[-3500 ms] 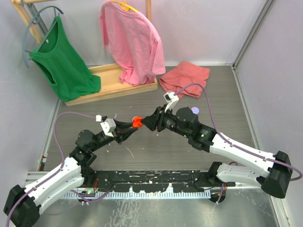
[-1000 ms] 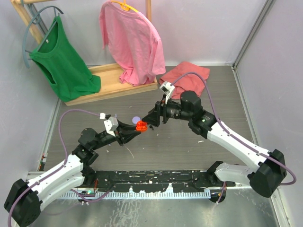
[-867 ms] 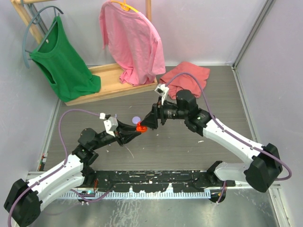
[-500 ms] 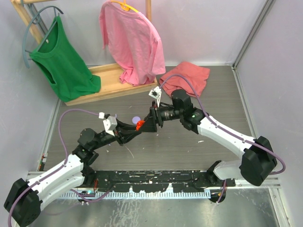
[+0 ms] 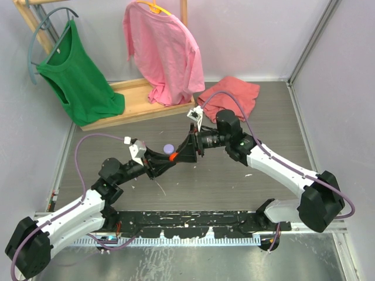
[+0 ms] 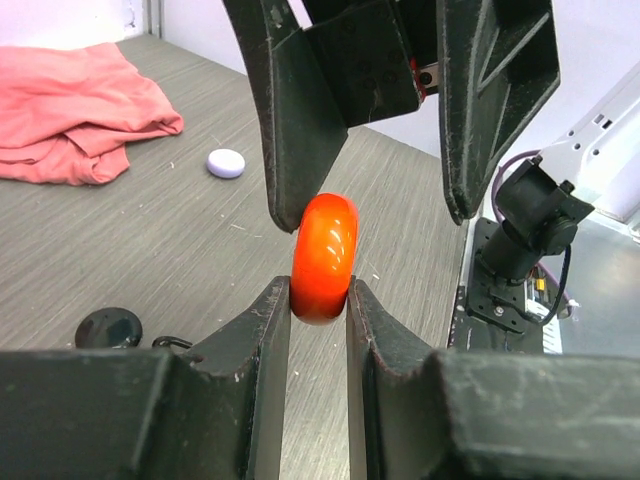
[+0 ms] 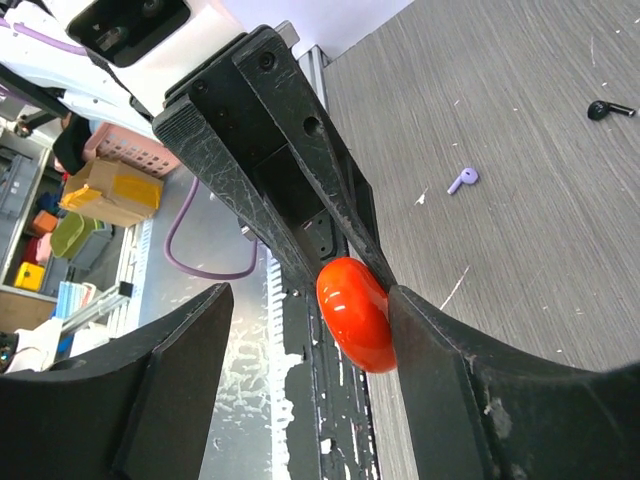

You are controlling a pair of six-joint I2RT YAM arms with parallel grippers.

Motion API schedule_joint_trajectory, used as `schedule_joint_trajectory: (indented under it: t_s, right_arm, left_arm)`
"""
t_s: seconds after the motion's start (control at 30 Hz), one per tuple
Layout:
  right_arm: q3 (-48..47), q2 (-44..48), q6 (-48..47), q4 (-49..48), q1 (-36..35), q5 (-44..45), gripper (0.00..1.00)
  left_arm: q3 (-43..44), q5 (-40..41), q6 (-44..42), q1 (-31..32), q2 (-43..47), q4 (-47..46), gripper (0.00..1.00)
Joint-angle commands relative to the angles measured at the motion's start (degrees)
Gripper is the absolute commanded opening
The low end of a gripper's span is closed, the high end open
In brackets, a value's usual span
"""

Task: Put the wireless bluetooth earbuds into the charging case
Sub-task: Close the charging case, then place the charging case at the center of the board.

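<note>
My left gripper (image 6: 320, 292) is shut on a glossy red-orange charging case (image 6: 324, 258), held edge-on above the table (image 5: 171, 157). My right gripper (image 7: 312, 296) is open and straddles the case (image 7: 355, 313); one finger (image 7: 480, 390) touches it and the other stands apart. In the left wrist view the right gripper's fingers (image 6: 300, 150) hang over the case. A lavender earbud (image 7: 461, 180) and a black earbud (image 7: 607, 109) lie on the table. No earbud is in either gripper.
A lavender round case (image 6: 225, 163) and a black round case (image 6: 108, 327) lie on the table; the lavender one also shows from above (image 5: 169, 148). A red cloth (image 5: 229, 96) lies at the back, left of it a wooden rack (image 5: 137, 108) with green and pink shirts.
My right gripper has opened wider around the red-orange case, one finger now against it. My left gripper keeps its hold and has shifted slightly.
</note>
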State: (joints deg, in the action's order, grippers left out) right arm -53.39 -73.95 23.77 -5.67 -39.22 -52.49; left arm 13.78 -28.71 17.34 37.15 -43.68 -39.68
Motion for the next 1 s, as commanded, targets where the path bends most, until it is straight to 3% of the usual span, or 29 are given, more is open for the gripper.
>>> schedule_joint_trajectory:
  t_s: [0.0,0.37,0.97]
  right_arm:
    - [0.98,4.43,-2.37,-2.94,0.61,0.90,0.69]
    - [9.65,11.69,-17.67,-3.88,0.98,8.81,0.69]
    - [9.93,7.24,-16.24,-9.10,0.97,-1.59,0.52]
  left_arm:
    - [1.50,3.15,2.72,-0.14,-0.77,-3.26,0.00]
    - [2.72,-1.37,9.58,-0.19,-1.72,-4.20,0.00]
    - [6.38,-8.77,12.54,-0.07,-4.82,-5.39,0.01]
